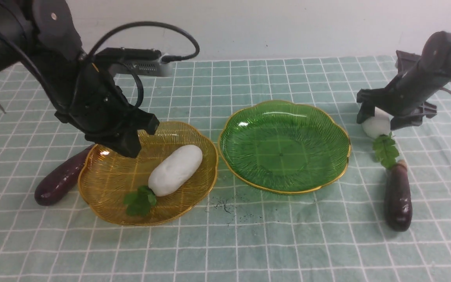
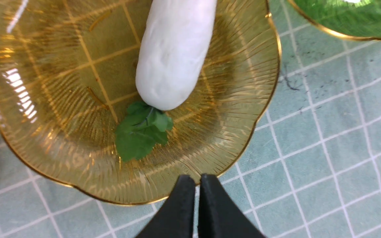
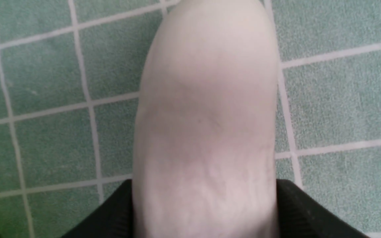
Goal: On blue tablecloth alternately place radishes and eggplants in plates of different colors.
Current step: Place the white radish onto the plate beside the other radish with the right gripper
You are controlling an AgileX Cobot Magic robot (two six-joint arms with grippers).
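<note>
At the far left of the blue tablecloth (image 1: pixel 249 243), which covers the worktop, the first eggplant (image 1: pixel 59 182) is lying with one end hidden behind the amber plate (image 1: pixel 104 184). In this plate the first radish (image 1: pixel 175 169) is laid slantwise, with its leaf (image 1: pixel 140 200) turned toward the near rim. The left gripper (image 1: pixel 139 137) is held above the far left part of the plate. Only in the left wrist view is it shown that its fingers (image 2: pixel 177 205) are pressed together with nothing between them.

Beside it, close but not touching, the green plate (image 1: pixel 284 147) is seen with nothing in it. Some dark specks (image 1: pixel 225 207) are scattered in front of the two plates.

To the right, the right gripper (image 1: pixel 382 117) is lowered over the second radish (image 1: pixel 376 125). In the right wrist view the fingers (image 3: pixel 309 211) are set wide against both sides of the white body, and it is gripped between them. The leaf and the second eggplant (image 1: pixel 397 196), just in front of it, are shown only in the front view.
</note>
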